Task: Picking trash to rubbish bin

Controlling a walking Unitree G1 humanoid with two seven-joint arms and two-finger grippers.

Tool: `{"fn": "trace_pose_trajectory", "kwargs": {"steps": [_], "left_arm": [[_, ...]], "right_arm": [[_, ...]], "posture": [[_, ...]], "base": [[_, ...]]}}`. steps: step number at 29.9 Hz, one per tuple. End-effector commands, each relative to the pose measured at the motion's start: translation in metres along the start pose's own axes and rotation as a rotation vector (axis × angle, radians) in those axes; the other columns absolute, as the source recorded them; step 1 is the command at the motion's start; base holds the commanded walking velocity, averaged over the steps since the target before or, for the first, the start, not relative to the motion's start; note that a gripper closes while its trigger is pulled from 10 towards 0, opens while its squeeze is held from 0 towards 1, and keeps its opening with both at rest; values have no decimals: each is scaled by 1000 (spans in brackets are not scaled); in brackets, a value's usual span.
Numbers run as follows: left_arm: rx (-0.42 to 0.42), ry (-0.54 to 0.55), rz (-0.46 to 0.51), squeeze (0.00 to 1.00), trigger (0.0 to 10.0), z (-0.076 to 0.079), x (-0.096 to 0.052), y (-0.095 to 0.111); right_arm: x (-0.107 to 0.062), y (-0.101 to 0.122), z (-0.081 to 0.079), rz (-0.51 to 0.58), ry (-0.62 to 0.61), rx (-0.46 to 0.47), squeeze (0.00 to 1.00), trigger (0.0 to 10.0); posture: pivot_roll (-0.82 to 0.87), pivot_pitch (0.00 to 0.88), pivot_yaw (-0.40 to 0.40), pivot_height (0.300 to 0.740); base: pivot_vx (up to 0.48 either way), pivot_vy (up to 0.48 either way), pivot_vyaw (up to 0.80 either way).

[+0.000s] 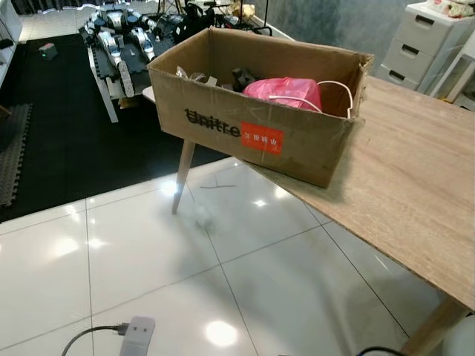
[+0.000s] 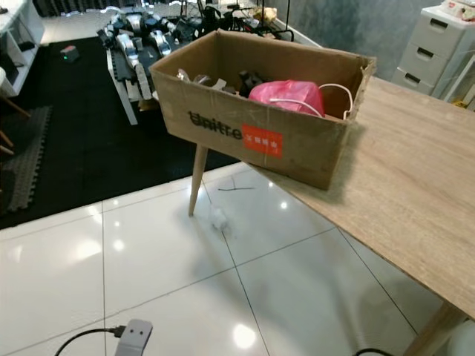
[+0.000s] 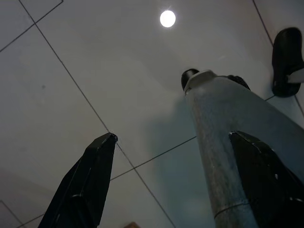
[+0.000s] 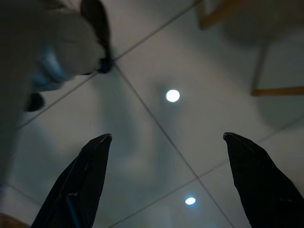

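A small crumpled white scrap [image 1: 202, 216] lies on the glossy white floor tiles, close to the foot of a slanted wooden table leg [image 1: 182, 176]. Above it an open cardboard box [image 1: 252, 133] printed "Unitree" stands on the corner of a wooden table [image 1: 415, 185]. Inside the box are a pink plastic bag [image 1: 286, 92], a white cable and dark bits. My left gripper [image 3: 173, 185] hangs open over the tiles beside my grey leg [image 3: 223, 133]. My right gripper [image 4: 168, 175] is open too, with bare floor between its fingers.
My left wrist camera [image 1: 137, 334] with a black cord shows above the floor near me. A black mat [image 1: 67, 148] covers the floor behind, with a robot lying on a white-legged table on it. White drawers [image 1: 423, 41] stand at the back right.
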State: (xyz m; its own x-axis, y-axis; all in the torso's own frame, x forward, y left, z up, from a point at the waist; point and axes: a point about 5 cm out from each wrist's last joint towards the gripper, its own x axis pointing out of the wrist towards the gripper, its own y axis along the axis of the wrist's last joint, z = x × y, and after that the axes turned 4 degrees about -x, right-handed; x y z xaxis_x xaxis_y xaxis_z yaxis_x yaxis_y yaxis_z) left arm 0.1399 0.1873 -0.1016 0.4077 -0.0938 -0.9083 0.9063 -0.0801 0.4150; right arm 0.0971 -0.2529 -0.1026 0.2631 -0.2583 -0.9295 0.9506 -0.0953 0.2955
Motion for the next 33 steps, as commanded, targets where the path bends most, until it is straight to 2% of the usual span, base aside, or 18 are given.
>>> {"fn": "trace_pose_trajectory", "kwargs": {"steps": [1, 6, 9, 20, 33], "left_arm": [[15, -4, -50, 0, 10000, -1, -1, -12], [15, 3, -39, 0, 10000, -3, -1, -8], [3, 9, -48, 0, 10000, -5, -2, -12], [-16, 7, -74, 0, 10000, -5, -4, -26], [-15, -1, -73, 0, 10000, -1, -4, -25]], "right_arm": [[0, -2, 1, -8, -6, -11, 0, 10000], [0, 5, 3, 5, -10, -35, 0, 10000], [0, 16, -1, 28, 9, -112, 0, 10000], [1, 11, -6, -4, 38, -252, 0, 10000], [1, 16, -11, 12, 47, -310, 0, 10000]], "posture": [[-9, 70, 47, 740], [2, 63, 42, 740], [12, 58, 31, 740], [38, 45, 5, 740], [38, 47, 12, 740]], "base": [[0, 0, 0], [0, 0, 0], [-82, 0, 0], [-273, 0, 0], [-289, 0, 0]]}}
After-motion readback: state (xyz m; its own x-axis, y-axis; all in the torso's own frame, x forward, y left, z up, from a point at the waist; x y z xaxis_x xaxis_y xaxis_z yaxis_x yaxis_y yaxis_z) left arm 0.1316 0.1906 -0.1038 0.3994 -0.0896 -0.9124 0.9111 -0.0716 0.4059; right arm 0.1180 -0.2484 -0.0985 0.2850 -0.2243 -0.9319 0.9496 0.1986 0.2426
